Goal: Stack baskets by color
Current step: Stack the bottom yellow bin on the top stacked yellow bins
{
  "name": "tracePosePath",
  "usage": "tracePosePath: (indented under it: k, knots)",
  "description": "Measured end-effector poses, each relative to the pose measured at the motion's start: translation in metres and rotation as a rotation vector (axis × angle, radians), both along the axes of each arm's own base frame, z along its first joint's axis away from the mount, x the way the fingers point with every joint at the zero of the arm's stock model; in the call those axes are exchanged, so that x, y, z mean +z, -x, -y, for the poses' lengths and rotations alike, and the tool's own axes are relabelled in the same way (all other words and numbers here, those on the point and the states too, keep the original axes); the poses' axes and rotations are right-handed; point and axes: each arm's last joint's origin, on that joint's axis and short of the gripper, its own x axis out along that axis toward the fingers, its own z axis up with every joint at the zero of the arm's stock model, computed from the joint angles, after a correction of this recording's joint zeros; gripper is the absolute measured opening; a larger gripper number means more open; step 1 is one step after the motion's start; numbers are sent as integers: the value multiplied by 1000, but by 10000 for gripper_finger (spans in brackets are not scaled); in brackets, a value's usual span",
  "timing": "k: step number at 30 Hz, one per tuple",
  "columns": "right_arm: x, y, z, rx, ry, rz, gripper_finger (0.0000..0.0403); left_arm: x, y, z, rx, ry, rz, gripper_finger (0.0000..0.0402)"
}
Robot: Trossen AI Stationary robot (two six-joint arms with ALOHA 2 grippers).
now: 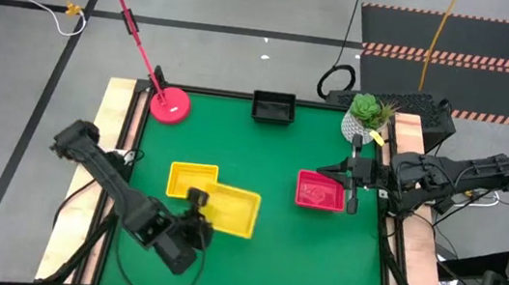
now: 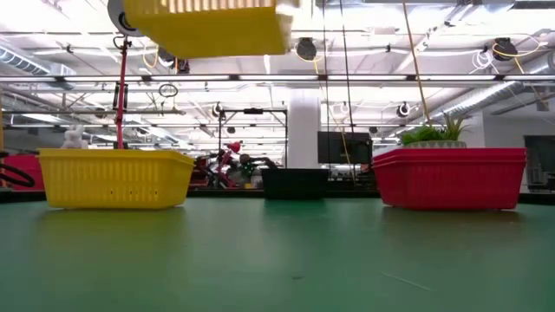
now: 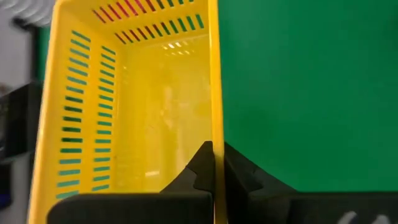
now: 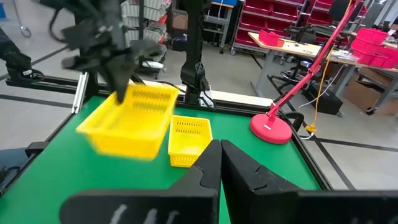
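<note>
Only the low view shows the left pincer's (image 1: 195, 215) yellow basket (image 2: 206, 26) airborne.

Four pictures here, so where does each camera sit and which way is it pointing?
High view: above, facing straight down on the green table; both arms show.
Low view: at tabletop height, facing across; no arm shows.
Left wrist view: on the left arm; left pincer shut on the lifted yellow basket.
Right wrist view: on the right arm; shut right pincer, left arm beyond.
Shared: the lifted yellow basket shows in all; high and low views share the red basket.
</note>
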Motion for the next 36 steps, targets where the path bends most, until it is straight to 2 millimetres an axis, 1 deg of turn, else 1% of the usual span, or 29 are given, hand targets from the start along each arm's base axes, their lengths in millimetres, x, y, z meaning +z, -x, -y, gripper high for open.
tracePosePath:
  k: [4, 7, 10, 15, 19, 25, 28, 31, 36]
  knots:
    - [0, 0, 0, 0, 0, 0, 0, 17, 22, -14, 79, -32, -4, 6]
    - [0, 0, 0, 0, 0, 0, 0, 24, 36, -22, 144, -61, -11, 6]
    - [0, 0, 0, 0, 1, 0, 0, 28, 48, -25, 182, -72, -18, 6]
    - [0, 0, 0, 0, 2, 0, 0, 33, 57, -23, 168, -76, -3, 6]
    - [0, 0, 0, 1, 2, 0, 0, 33, 63, -23, 169, -99, -25, 5]
    - [0, 0, 0, 1, 2, 0, 0, 35, 72, -28, 201, -128, -59, 9]
    - [0, 0, 0, 1, 2, 0, 0, 47, 81, -37, 195, -98, -29, 5]
    - [0, 0, 0, 1, 2, 0, 0, 61, 93, -47, 187, -60, 7, 12]
    - [0, 0, 0, 1, 2, 0, 0, 85, 118, -70, 162, 8, 79, 6]
